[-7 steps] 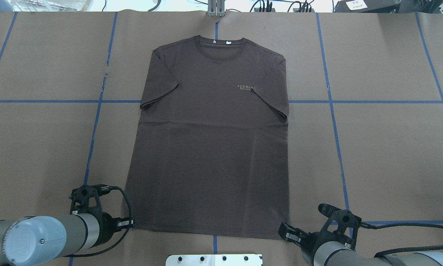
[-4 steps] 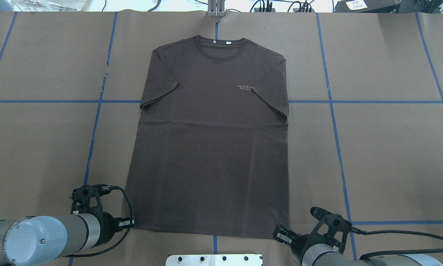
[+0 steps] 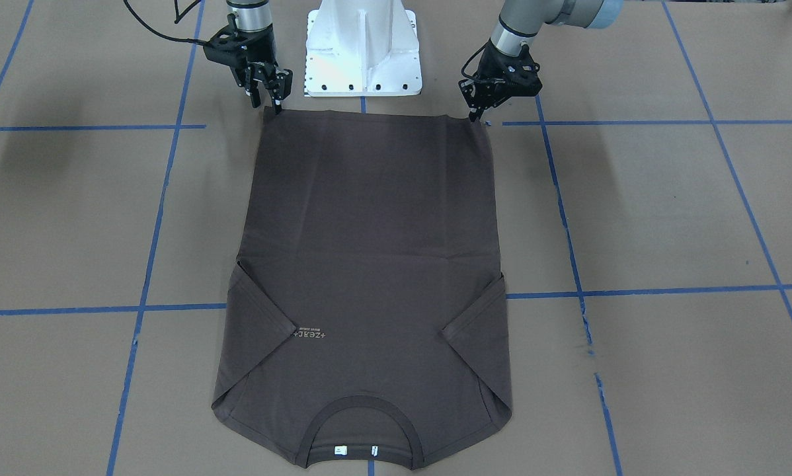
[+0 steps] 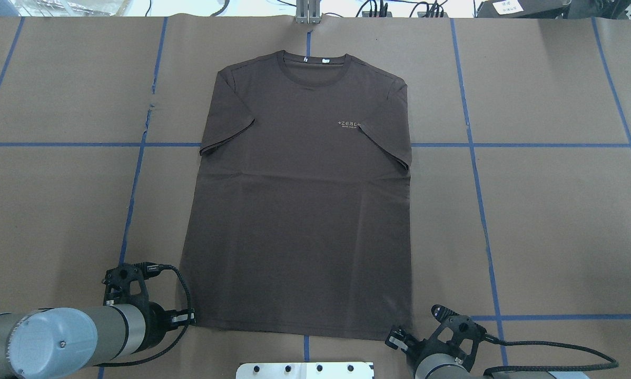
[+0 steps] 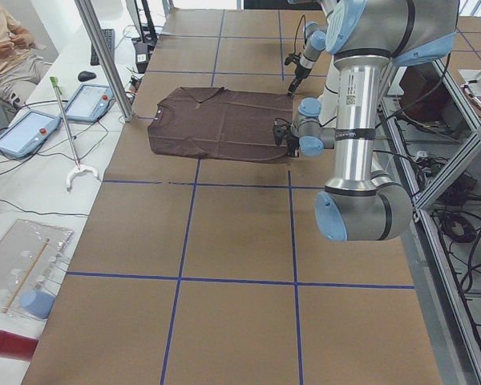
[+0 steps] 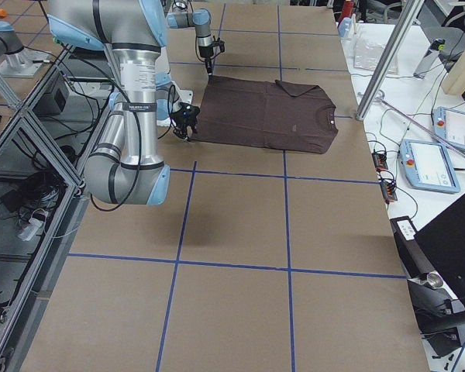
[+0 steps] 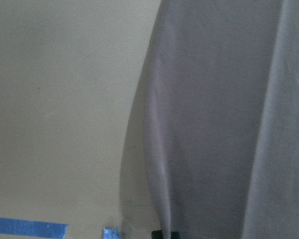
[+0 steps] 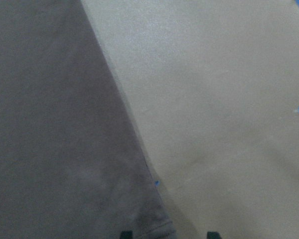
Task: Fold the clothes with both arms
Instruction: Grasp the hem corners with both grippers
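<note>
The dark brown T-shirt [image 4: 299, 210] lies flat on the paper-covered table, collar [image 3: 363, 423] away from the robot and both sleeves folded in. At the hem corner on its own side, my left gripper [image 3: 475, 118] has its fingers drawn together; in the left wrist view two dark tips sit either side of the cloth edge [image 7: 214, 124]. My right gripper [image 3: 268, 104] stands open at the other hem corner. In the right wrist view its two fingertips [image 8: 125, 234] straddle the shirt's corner [image 8: 50, 124].
The white pedestal base [image 3: 363, 46] stands just behind the hem, between the arms. Blue tape lines [image 4: 479, 200] cross the brown paper. Tablets [image 5: 32, 128] and a seated person [image 5: 8, 48] are beyond the table's far edge.
My right gripper has slid left and down onto the shirt's hem corner. The left gripper has barely shifted. The shirt lies as before.
</note>
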Controlling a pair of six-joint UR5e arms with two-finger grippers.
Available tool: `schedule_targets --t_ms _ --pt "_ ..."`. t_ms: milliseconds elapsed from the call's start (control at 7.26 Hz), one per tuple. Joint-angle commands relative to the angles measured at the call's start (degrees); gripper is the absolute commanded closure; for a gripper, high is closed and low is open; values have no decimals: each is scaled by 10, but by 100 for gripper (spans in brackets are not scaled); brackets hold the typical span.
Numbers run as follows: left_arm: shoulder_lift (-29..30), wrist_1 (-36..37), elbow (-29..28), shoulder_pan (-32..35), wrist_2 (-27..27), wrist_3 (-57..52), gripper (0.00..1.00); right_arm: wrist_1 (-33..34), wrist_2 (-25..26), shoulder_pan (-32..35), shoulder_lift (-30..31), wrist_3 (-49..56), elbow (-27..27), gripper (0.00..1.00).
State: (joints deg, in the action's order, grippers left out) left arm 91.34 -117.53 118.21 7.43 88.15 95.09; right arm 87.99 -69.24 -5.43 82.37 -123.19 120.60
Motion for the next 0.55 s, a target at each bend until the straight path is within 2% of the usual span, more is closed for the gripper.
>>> schedule_targets --t_ms 0,138,276,413 --pt "1 0 0 0 0 0 100 6 1 -4 0 -3 -2 41" --pt "1 -1 0 0 0 1 100 6 1 -4 -1 -4 -2 53" --pt "1 -1 0 0 0 1 100 5 6 -5 -1 -33 -3 79" --pt "0 -1 1 0 -1 1 100 4 11 -6 -2 -42 -3 91"
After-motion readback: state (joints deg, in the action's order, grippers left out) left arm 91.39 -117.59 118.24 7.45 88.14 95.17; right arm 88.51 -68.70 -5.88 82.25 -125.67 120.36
